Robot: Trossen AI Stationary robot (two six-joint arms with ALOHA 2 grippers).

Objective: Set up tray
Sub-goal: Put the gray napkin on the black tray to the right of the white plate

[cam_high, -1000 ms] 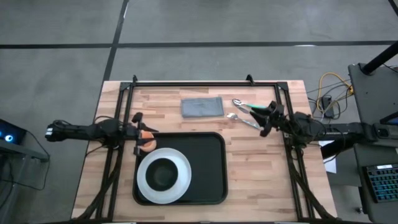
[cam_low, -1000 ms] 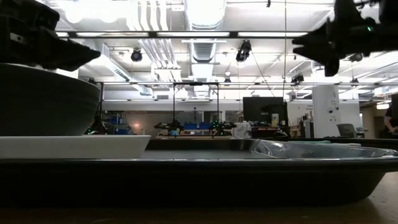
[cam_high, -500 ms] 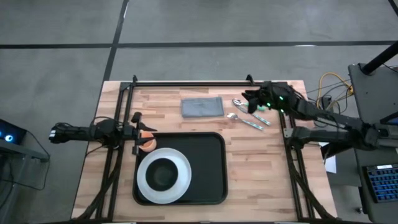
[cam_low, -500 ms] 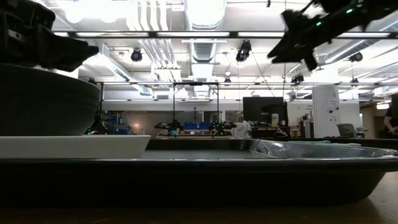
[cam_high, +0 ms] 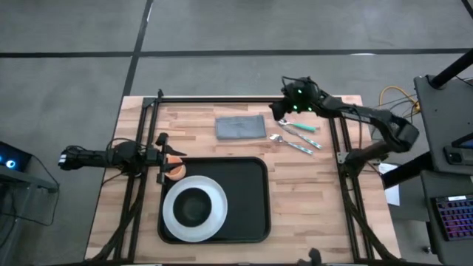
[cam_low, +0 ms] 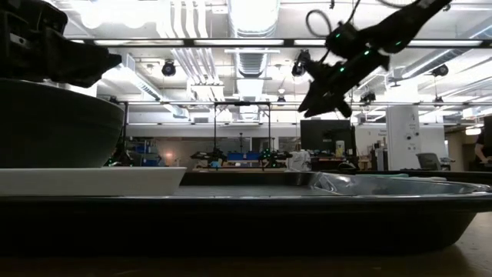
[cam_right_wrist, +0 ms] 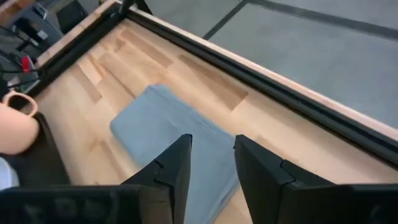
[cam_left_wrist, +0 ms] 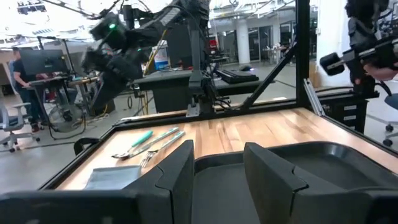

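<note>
The counter [cam_high: 310,199] is a wooden surface framed by black rails. The tray [cam_high: 247,199], black with rounded corners, lies flat on the near half of the counter, left of centre. A white plate [cam_high: 214,210] sits on the left part of the tray and carries a dark bowl [cam_high: 194,207].

The grey folded cloth [cam_high: 239,127] lies on the far half of the counter, apart from the tray's far rim. To its right lie a spoon with a teal handle [cam_high: 297,125] and a fork [cam_high: 294,144], side by side.

A small orange cup [cam_high: 175,171] stands at the tray's far left corner, just beside the plate.

The left pincer [cam_high: 164,155] waits at the left edge of the counter near the cup, its fingers [cam_left_wrist: 180,171] apart with nothing between them.

The right pincer [cam_high: 282,109] hovers above the far right of the counter, between the cloth and the cutlery. Its fingers [cam_right_wrist: 177,165] are apart and empty, with the cloth beneath them in the right wrist view.
</note>
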